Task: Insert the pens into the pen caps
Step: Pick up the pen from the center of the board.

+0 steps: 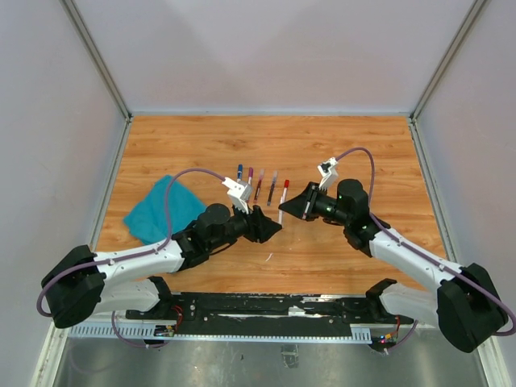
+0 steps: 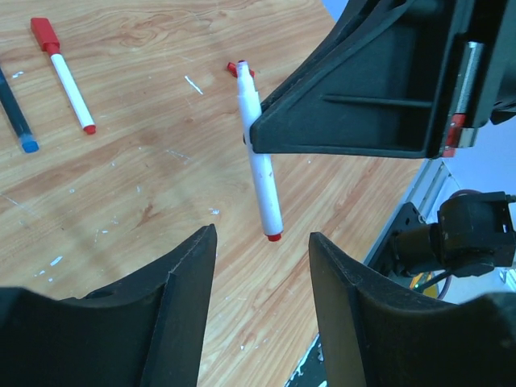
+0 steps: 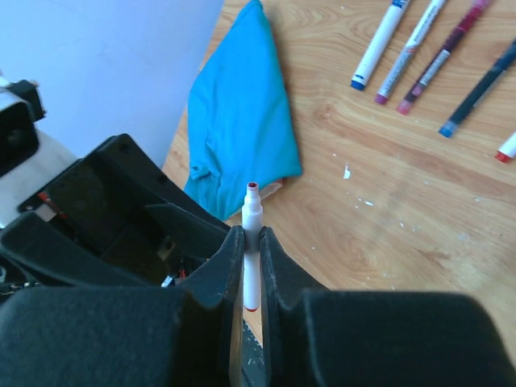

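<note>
The top external camera sits high above and behind the arm bases and looks steeply down on the whole table from afar. The left wrist camera looks from close up past the left gripper, rightwards and down, at the right gripper and the white pen it clamps. The right wrist camera peers out between its own jaws the opposite way, toward the teal cloth. All three views share that pen and part of the row of pens lying on the wood
</note>
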Tool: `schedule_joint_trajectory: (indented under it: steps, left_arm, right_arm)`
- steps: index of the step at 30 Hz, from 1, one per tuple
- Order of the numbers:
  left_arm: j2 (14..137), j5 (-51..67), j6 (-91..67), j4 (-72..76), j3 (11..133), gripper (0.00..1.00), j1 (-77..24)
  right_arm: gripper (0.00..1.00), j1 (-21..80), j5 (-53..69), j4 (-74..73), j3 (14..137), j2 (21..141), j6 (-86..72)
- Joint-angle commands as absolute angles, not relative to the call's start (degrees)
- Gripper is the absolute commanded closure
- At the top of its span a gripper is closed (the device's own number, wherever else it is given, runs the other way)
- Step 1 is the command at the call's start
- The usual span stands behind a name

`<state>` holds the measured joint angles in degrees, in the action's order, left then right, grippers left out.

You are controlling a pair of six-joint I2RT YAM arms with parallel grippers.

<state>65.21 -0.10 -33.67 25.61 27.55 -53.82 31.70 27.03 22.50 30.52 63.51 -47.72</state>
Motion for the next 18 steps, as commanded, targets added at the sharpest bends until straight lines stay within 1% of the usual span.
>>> schedule_joint_trajectory:
  steps: [1,12,16,18]
  left_arm:
    - [66.05,0.21,-33.13,28.69,29.72,0.46,-54.23]
    - [66.82,-0.23,-33.66,30.58,29.74,0.47,-54.25]
    - [68.29,0.20,-33.81,31.55,30.14,0.54,-54.26]
    - [69.06,0.86,-33.88,32.24,30.34,0.59,-54.22]
  right_arm:
    - [0.99,30.95,30.62,26.86,29.71,62.14,-50.46]
    - [0.99,31.10,34.30,28.22,28.26,61.64,-50.75]
    - [0.99,31.20,35.48,29.92,27.90,61.23,-51.38]
    - [0.99,31.17,35.67,30.01,27.68,60.79,-51.43]
